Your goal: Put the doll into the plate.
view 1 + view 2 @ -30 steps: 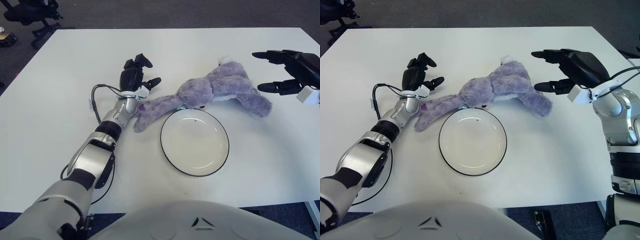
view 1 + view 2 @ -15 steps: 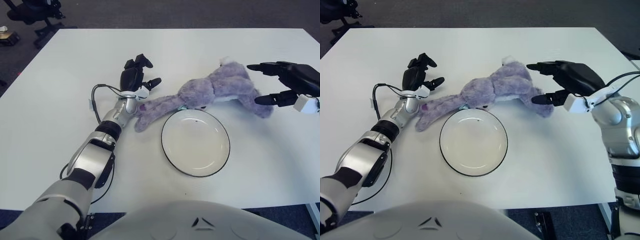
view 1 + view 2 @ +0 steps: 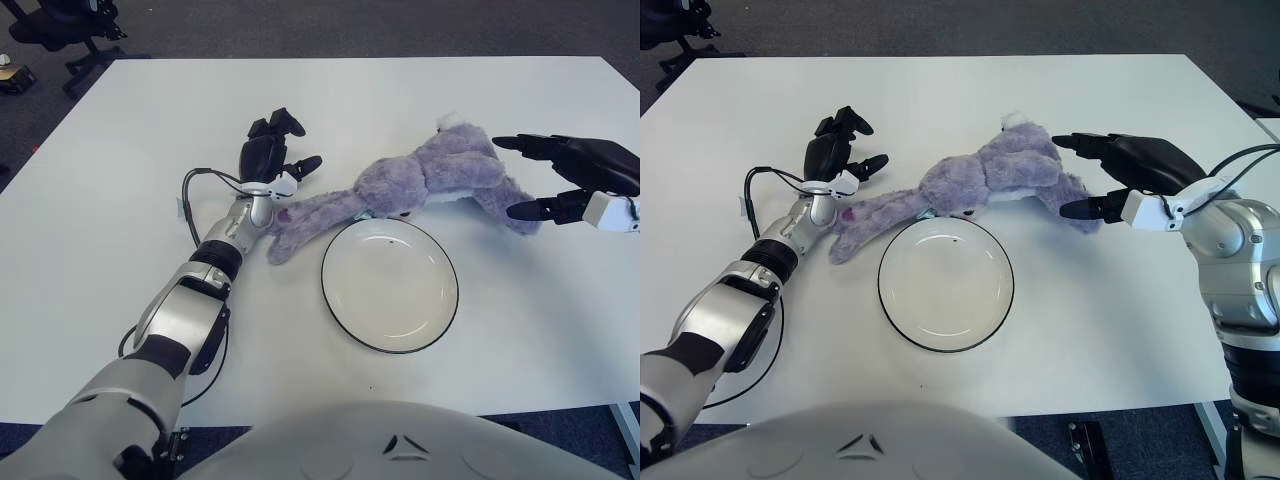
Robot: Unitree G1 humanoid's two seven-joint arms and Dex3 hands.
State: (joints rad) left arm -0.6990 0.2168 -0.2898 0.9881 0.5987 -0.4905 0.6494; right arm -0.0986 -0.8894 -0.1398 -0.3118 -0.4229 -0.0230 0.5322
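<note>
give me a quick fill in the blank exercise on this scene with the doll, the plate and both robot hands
1. The purple doll lies on the table just behind the ____.
2. The plate holds ____.
3. The right robot hand, fingers spread, is at the doll's ____ end.
4. The left robot hand shows at the doll's ____ end.

Missing words: plate; nothing; right; left

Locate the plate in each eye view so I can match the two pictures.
Left eye view: the plate sits right of centre, just below the purple doll.
Right eye view: the plate sits left of centre, again just below the doll.
Shared landmark: the doll's long ear, ending beside the left hand above and left of the plate in both views.
</note>
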